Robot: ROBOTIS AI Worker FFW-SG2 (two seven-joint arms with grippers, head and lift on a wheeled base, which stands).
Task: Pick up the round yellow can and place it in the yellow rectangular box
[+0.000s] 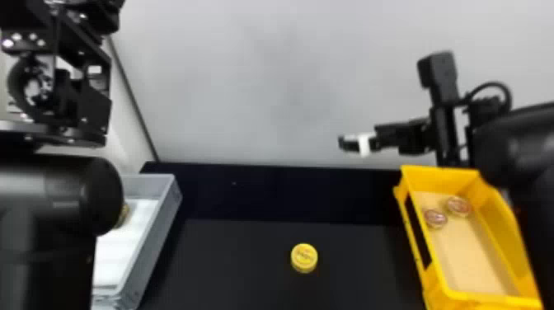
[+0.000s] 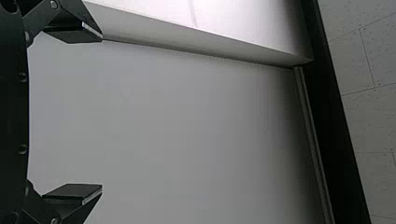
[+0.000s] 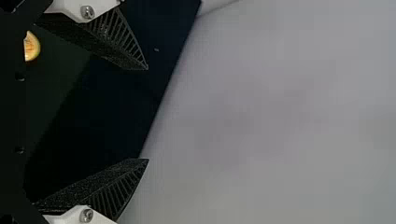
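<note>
From where I stand, the right gripper point(image 3: 148, 114) gapes wide and empty, so if it comes down off-centre a finger could clip the yellow can point(image 1: 304, 257), sitting lid-up on the black table point(image 1: 231, 264) left of the yellow box point(image 1: 443, 175), and skid it away

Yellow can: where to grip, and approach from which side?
Probably best by its round side wall, one finger on each side, coming straight down from above. The can sits on its base on the black table, printed lid up, with nothing against it. Being round, it favours no finger direction. The right gripper is already open.
</note>
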